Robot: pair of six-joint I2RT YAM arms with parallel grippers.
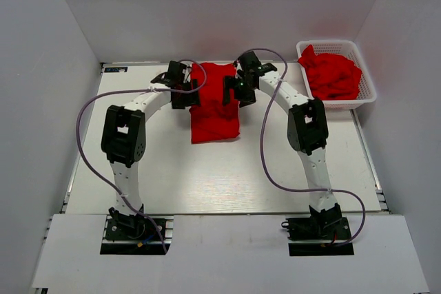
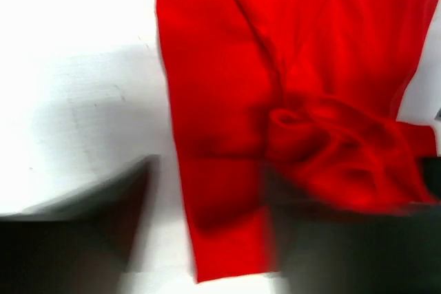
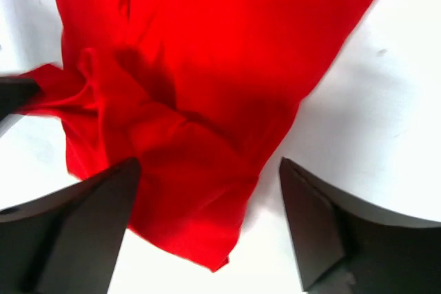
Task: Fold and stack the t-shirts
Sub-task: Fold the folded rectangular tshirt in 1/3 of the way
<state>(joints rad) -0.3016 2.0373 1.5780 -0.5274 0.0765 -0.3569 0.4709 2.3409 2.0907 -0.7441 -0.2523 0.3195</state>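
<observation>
Left claw (image 1: 191, 93): standing open with its dark fingers (image 2: 76, 232) spread wide. It is hanging low over the left side of the shirt (image 1: 215, 118), and a puckered bunch of cloth is sitting by its other finger, which is blurred.
Right claw (image 1: 233, 91): gaping too, fingers (image 3: 324, 225) well apart. It is straddling the right side of the same shirt and clamping nothing.
Arms: both are rising from the near edge of the table (image 1: 207, 177). Their elbows are bowing outward, and their wrists are leaning in to face each other across the cloth.
Shirt: lying near the middle of the far edge. It is folded into a long narrow strip running far to near, with its far part sitting between the two claws.
Heap of shirts (image 1: 334, 74): lying crumpled in the basket (image 1: 368, 91) at the far right corner, well apart from both claws.
Cables (image 1: 83, 135): looping from each base up to its wrist and swinging out past the elbows.
Materials: the cloth is showing as soft, plain bright red with creases. The basket is showing as white plastic lattice. The tabletop is showing as pale and flat.
</observation>
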